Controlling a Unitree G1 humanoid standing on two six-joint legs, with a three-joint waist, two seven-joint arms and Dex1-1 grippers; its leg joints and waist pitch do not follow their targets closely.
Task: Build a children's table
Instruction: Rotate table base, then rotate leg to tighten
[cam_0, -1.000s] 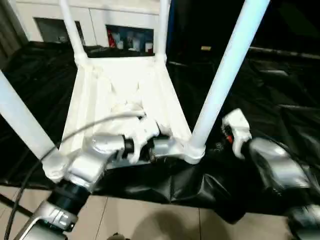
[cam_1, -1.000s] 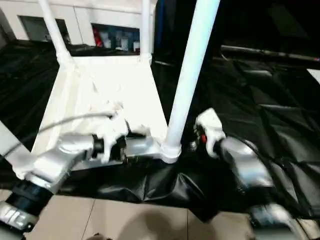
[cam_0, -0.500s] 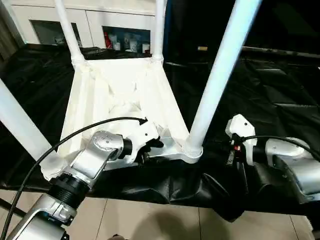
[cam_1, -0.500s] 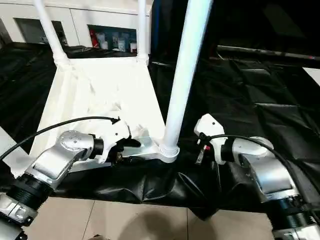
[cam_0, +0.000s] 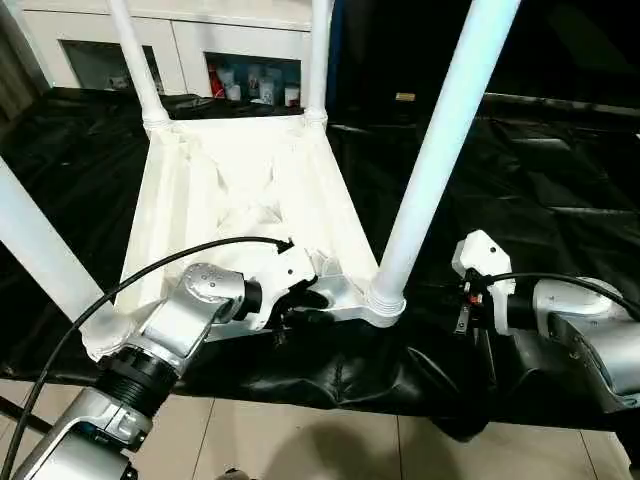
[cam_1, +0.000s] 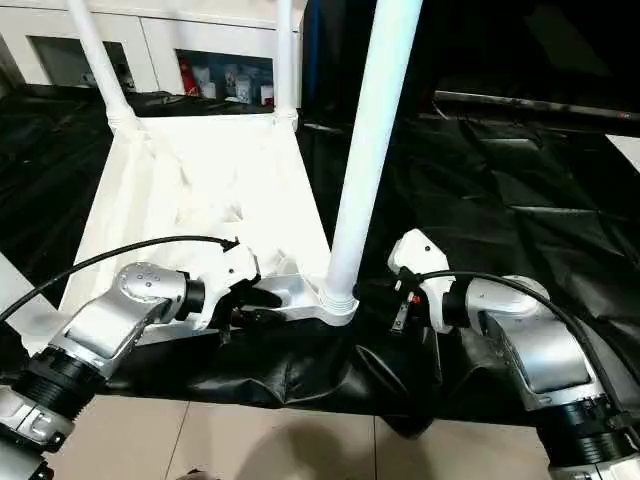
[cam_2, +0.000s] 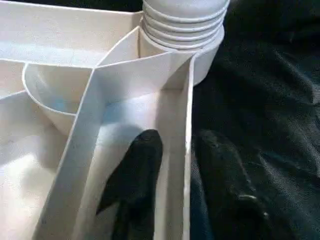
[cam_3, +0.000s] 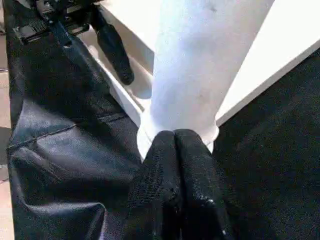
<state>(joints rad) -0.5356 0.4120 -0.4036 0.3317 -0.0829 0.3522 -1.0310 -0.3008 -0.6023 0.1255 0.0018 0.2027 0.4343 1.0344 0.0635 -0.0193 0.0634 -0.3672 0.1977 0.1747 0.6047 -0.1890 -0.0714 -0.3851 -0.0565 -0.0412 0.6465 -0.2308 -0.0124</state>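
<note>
White plastic, the children's table (cam_0: 240, 190) lies upside down on black sheeting (cam_0: 560, 180), four legs up. At its six o'clock edge the left gripper (cam_2: 172, 165) straddles the rim wall, one finger each side, likely to steady it. At four o'clock, the right gripper (cam_3: 175, 142), fingers pressed together and empty, nudges the near-right leg (cam_0: 440, 140) at its socket collar.

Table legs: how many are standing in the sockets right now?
4. Near right leg by the right gripper; near left leg at the left edge; far left leg and far right leg by the cabinet.
</note>
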